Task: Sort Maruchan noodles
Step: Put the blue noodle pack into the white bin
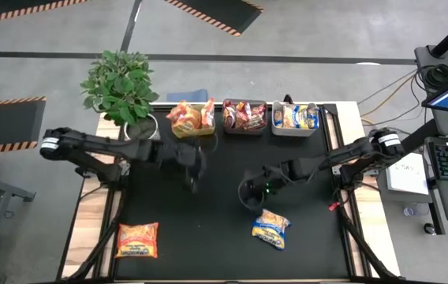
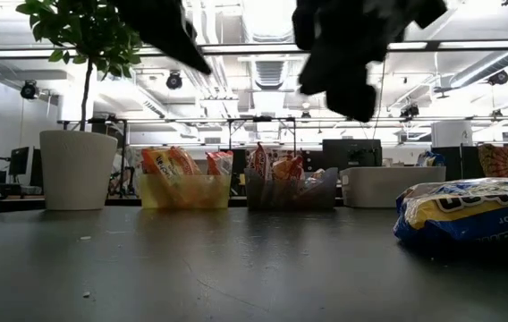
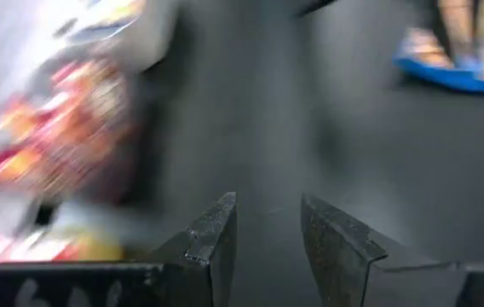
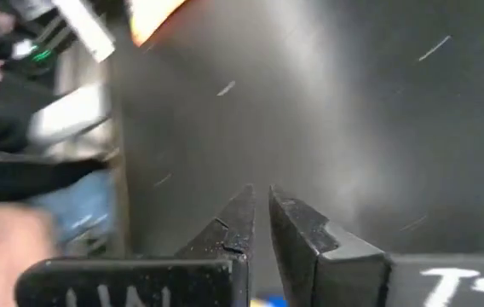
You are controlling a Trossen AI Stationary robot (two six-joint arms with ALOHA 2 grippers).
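Observation:
An orange-red noodle packet (image 1: 137,239) lies flat on the black table mat near the front left. A blue-and-yellow packet (image 1: 271,229) lies flat near the front, right of centre; it also shows in the low view (image 2: 473,219). My left gripper (image 1: 194,175) hovers over the mat's middle, open and empty (image 3: 267,205). My right gripper (image 1: 248,196) hovers just beyond the blue-and-yellow packet, its fingers close together and empty (image 4: 261,194).
Three bins stand in a row at the far edge: a yellowish one with orange packets (image 1: 191,117), a dark one with red packets (image 1: 244,115), and a pale one with blue-and-yellow packets (image 1: 294,117). A potted plant (image 1: 121,83) stands at the far left corner.

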